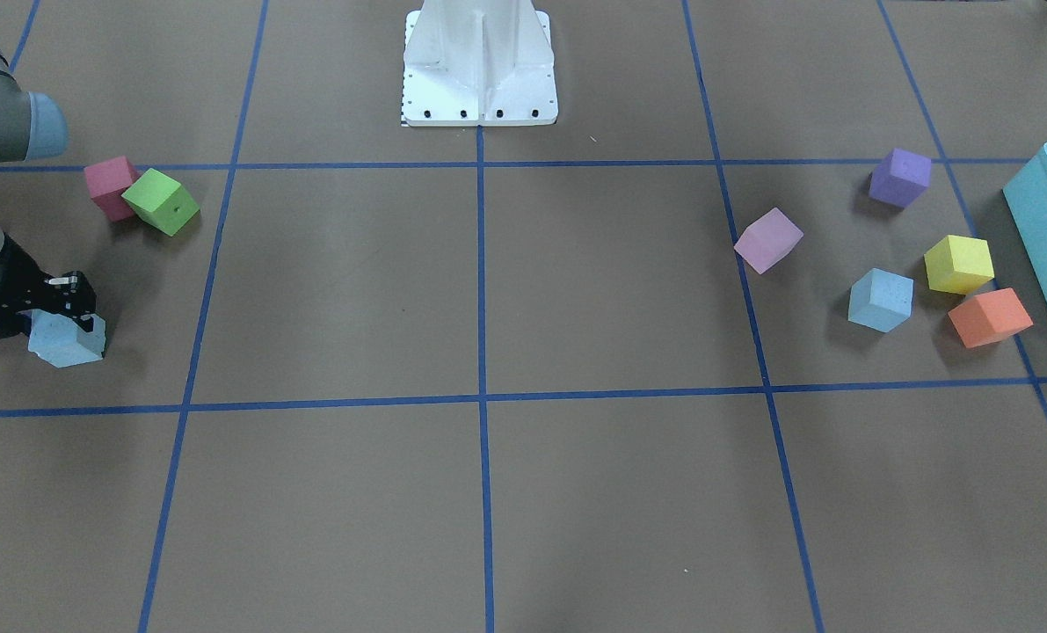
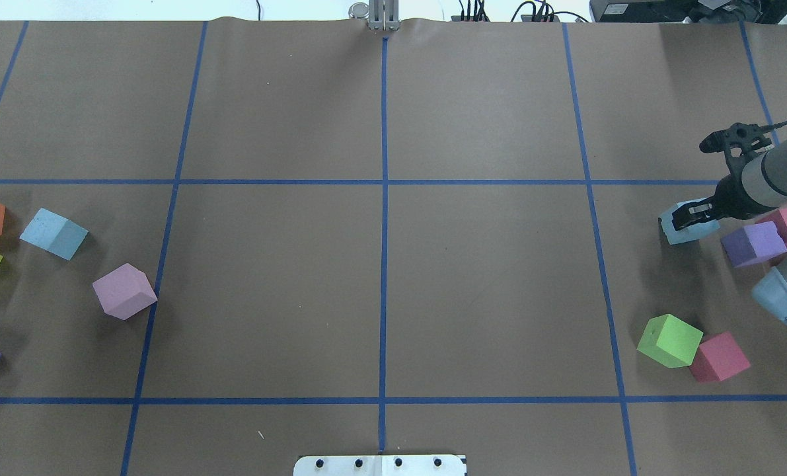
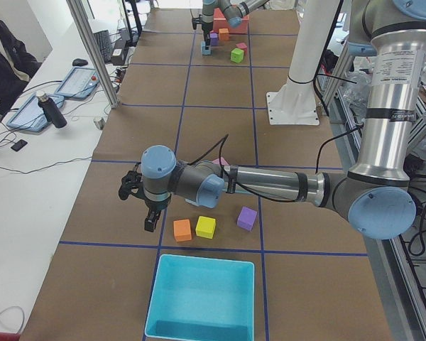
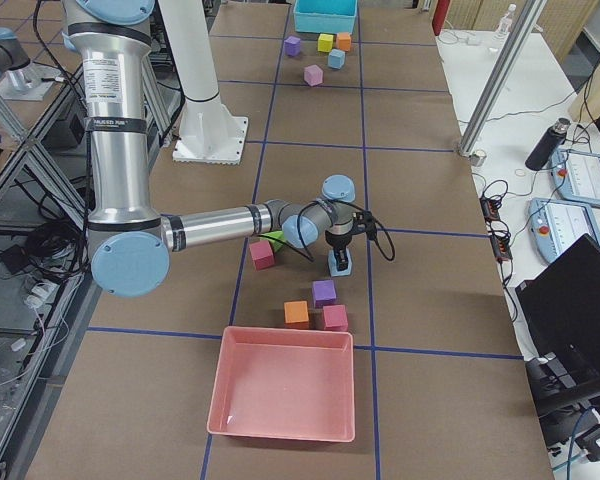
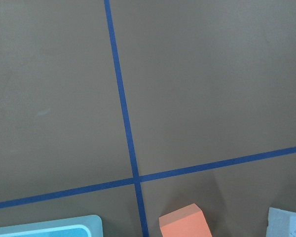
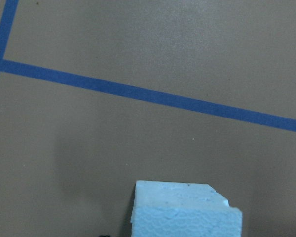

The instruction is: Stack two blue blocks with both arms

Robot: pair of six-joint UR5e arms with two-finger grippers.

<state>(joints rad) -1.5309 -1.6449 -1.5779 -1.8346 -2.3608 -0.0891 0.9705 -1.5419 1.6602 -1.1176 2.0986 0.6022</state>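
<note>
Overhead exterior: right hand (image 2: 692, 215) closing on blue block (image 2: 679, 235); left hand (image 3: 150, 219), apart or together, cannot tell.

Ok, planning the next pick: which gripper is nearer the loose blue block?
Left. The left gripper hangs near the loose blue block, by the orange block; the right gripper is across the table, closing on the other blue block.
</note>
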